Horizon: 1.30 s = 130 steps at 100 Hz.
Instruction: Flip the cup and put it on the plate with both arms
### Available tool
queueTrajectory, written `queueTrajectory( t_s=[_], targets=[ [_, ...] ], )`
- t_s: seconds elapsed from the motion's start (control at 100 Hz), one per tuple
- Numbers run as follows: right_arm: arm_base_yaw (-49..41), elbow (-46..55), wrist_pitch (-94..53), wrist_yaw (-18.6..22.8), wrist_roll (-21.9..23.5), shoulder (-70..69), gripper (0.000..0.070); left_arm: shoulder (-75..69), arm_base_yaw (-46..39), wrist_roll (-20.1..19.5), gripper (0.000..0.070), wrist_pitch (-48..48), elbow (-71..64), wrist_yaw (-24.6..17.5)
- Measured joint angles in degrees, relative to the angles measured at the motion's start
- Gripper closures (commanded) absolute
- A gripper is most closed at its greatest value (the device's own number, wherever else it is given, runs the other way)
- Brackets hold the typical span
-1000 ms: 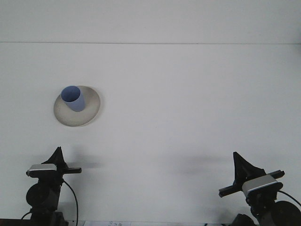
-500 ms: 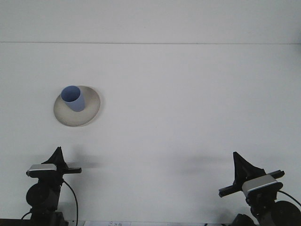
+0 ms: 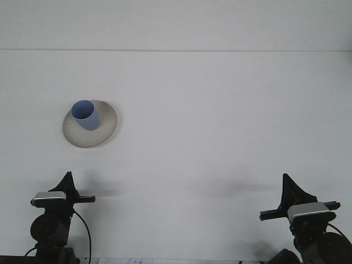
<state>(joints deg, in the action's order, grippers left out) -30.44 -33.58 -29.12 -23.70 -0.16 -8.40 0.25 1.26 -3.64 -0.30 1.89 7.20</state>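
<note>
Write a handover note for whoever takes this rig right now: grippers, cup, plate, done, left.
Left gripper: parked at the near left edge, holding nothing; jaws unreadable from this view.
Right gripper: moving at the near right edge, holding nothing; jaws unreadable too.
Blue cup: on the plate, far left of the white table, mouth facing up toward the camera, apparently upright.
Done: cup appears flipped and placed on the plate.
Left: seemingly nothing; confirm the cup sits stable.

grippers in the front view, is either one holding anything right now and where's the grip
Nothing is held. The left gripper and right gripper are at the near edge, far from the blue cup, which stands mouth up on the plate.
</note>
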Motion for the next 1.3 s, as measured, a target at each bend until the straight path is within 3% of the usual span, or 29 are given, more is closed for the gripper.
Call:
queueTrajectory(
  t_s=[0.15,0.26,0.33,0.58,1.3],
  targets=[
    [15.39,11.45,9.75,10.12,-1.57,4.37,0.0693,0.0,0.0,0.0,0.0685,0.02,0.0,0.0],
    [26.1,20.72,16.37,19.26,-1.22,7.78,0.0693,0.0,0.0,0.0,0.0685,0.02,0.0,0.0],
    [31.12,25.2,19.04,22.77,-0.17,8.35,0.0693,0.0,0.0,0.0,0.0685,0.09,0.0,0.0],
    [34.18,32.39,26.08,23.58,2.6,8.28,0.0693,0.0,0.0,0.02,0.0685,0.04,0.0,0.0],
    [34.21,32.74,25.62,23.65,3.21,8.28,0.0693,0.0,0.0,0.11,0.0685,0.04,0.0,0.0]
  ],
)
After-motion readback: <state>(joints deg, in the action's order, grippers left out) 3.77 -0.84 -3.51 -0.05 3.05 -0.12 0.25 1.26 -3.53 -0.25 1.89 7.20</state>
